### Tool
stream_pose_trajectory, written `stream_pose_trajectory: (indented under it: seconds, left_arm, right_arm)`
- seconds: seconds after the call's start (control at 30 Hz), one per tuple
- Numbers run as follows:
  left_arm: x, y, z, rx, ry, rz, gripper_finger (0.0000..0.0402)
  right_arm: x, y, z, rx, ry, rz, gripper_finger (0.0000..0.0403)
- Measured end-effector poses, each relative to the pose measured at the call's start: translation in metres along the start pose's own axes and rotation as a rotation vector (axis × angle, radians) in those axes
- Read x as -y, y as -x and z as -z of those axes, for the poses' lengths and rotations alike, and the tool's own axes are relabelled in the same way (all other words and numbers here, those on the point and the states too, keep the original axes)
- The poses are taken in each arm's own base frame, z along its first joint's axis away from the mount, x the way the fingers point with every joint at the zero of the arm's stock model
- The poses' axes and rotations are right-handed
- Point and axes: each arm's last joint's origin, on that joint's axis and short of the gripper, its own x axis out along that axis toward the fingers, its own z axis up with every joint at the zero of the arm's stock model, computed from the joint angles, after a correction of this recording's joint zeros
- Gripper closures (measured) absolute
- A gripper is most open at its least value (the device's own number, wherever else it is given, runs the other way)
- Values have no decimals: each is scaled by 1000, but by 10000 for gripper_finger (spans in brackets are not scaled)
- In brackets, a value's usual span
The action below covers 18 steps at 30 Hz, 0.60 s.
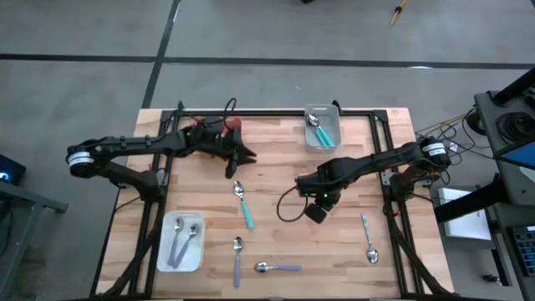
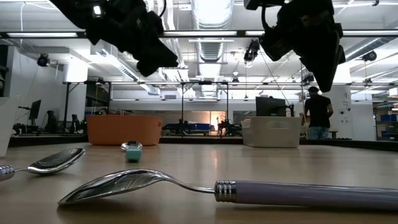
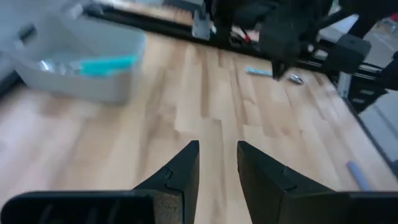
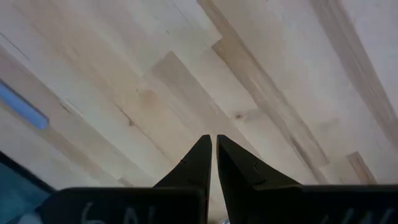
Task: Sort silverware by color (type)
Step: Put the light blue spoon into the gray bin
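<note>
Pale wooden table [image 1: 276, 150] carries everything, read from nine o'clock across to three. At seven o'clock a white tray [image 1: 180, 243] holds two lavender spoons [image 1: 184, 238]. The left gripper [image 1: 244, 159] hovers at ten o'clock with its fingers [image 3: 186, 165] parted and nothing between them. Just below it lies a teal spoon [image 1: 243, 203]. Toward six o'clock rest two more lavender spoons, one upright [image 1: 237, 260] and one crosswise [image 1: 278, 267]. At one o'clock a grey tray [image 1: 322, 125] contains teal spoons [image 1: 323, 130]. The right gripper [image 1: 303, 186] sits near centre, fingers [image 4: 196, 165] pressed together, empty. At four o'clock lies a pale blue spoon [image 1: 369, 239].
</note>
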Motion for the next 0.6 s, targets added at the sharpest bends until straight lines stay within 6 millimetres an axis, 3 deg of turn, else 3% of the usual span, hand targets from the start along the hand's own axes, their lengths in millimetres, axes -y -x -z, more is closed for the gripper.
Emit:
stream_pose_trajectory:
  seconds: [0.33,0.6]
  left_arm:
    - [45,-3,50,-179,317,21,316]
    - [84,-5,79,-327,523,-138,329]
  right_arm:
    - [-7,-3,8,139,80,142,385]
    - [-15,-5,15,231,164,210,385]
